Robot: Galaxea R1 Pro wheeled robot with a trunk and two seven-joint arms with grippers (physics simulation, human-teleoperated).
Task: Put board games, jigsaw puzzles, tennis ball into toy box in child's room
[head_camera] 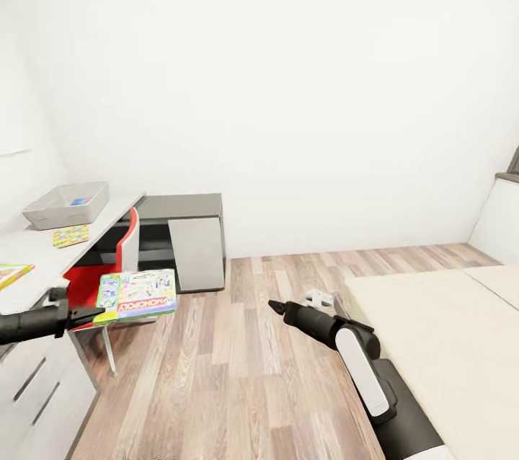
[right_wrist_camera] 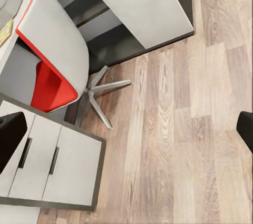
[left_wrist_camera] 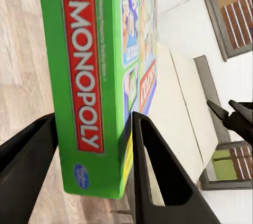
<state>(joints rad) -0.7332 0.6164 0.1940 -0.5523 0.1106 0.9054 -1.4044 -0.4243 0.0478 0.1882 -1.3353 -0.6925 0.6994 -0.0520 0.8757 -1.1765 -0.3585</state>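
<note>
Green-white-red printed cardboard Monopoly game box [head_camera: 137,293] is clamped by its edge in the left gripper [head_camera: 88,315], cantilevered out ahead of the fingers over the wood-plank floor [head_camera: 252,359], beside the red-and-white swivel chair [head_camera: 108,265]. Left wrist view: both black fingers [left_wrist_camera: 158,176] sit flat on the box's two broad faces near one short end [left_wrist_camera: 89,129]. Judgement: light, stiff, glossy; a pinch this far from centre gives it leverage to sag or pivot, so move slowly and keep it level. The shallow light-grey toy bin [head_camera: 66,204] is ahead and outboard of the left hand on the pale grey desk top [head_camera: 32,247], well apart; a multicoloured puzzle square [head_camera: 71,235] lies just short of it. Right gripper [head_camera: 277,306] is empty over the floor, tips spread wide in the right wrist view, beige bed mattress [head_camera: 447,330] outboard of it.
</note>
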